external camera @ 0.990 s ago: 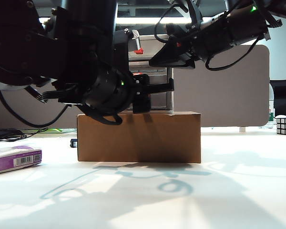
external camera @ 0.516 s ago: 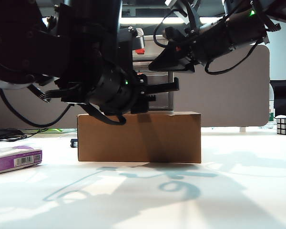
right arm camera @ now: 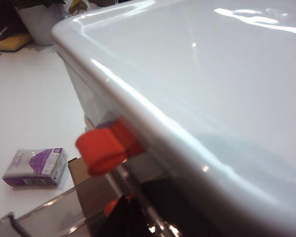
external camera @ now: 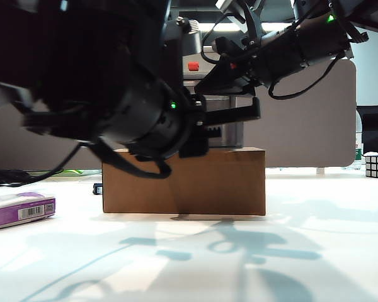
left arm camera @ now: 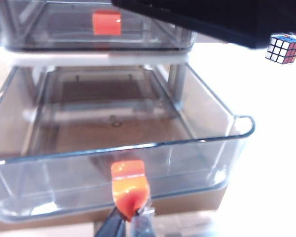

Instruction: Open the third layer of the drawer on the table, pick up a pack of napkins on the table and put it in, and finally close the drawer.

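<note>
Fingertips of the left gripper (left arm camera: 131,223): closed together on the red handle (left arm camera: 129,187) of the third layer (left arm camera: 118,163), pinching its lower tip, as the left wrist view shows. Third layer: smoky grey see-through drawer, pulled well out of the white frame, interior bare, front wall rounded at the corners. Above it, the middle drawer (left arm camera: 96,29), shut in the frame, with its own red handle (left arm camera: 106,22).

Left arm (external camera: 113,94): large, dark, filling the left and centre of the exterior view, forearm roughly level, its fingers (external camera: 233,114) pointing away from the camera, toward the drawer (external camera: 205,69).

Right gripper (external camera: 223,72): held high beside the top of the drawer, its arm (external camera: 302,41) slanting down from the upper right of the exterior view. Its jaws are shut. The right wrist view sits just above the white top panel (right arm camera: 212,94), close to a red handle (right arm camera: 106,145).

Drawer: stands on a brown cardboard box (external camera: 184,181) on the table (external camera: 189,251).

Pack of napkins (external camera: 21,209): purple and white, barcode label outward, flat on the table, well apart from the box, at the far left of the exterior view; also visible in the right wrist view (right arm camera: 36,167).

Rubik's cube (external camera: 377,165): at the far right edge of the table.
</note>
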Robot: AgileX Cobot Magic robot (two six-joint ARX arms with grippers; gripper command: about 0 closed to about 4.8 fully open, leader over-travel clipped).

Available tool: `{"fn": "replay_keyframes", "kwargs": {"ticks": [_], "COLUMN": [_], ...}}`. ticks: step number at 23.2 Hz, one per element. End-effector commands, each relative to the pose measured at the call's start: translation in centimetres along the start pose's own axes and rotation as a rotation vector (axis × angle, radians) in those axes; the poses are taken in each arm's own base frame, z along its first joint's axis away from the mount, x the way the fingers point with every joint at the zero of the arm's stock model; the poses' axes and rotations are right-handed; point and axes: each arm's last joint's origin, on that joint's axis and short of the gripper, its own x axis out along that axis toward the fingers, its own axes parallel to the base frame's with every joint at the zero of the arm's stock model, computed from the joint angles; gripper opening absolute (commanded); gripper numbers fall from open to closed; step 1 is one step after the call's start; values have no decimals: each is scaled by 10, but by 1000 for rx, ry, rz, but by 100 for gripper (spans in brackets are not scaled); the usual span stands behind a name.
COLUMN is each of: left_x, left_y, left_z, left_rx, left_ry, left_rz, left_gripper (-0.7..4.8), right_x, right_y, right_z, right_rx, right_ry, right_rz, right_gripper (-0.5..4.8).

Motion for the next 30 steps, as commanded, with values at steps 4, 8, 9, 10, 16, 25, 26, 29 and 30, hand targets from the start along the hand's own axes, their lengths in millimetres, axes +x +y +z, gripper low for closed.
{"fn": "replay_keyframes", "kwargs": {"ticks": [4,8,9,10,16,25,26,29,30], "left_x": [-20,-28,-31,-35,-76,-43,-40,-31,-30], "left_y": [-4,-5,-5,-5,18,133,142,186,199], "left_z": [-2,-5,-5,-3,34,80,81,85,86], "left_rx": [42,62,76,100,195,73,74,103,147], "left_ry": [37,72,103,123,208,436,445,487,486], "left_rz": [-17,-30,-36,-35,45,65,54,-39,-27], "left_gripper": [-6,30,108,133,153,151,152,151,152], "right_x": [0,0,0,0,0,-1,-1,-2,-3], "right_y": [-1,-1,-1,-1,0,3,3,3,4], "right_z": [5,5,5,5,2,-1,-1,1,2], "right_rx": [-14,-13,-14,-14,17,65,65,69,69], "right_ry": [-32,-31,-32,-32,-3,29,28,25,23], "right_rz": [-29,-28,-27,-27,8,87,87,87,88], "right_gripper": [-6,-6,-6,-6,-6,-6,-6,-6,-6]}}
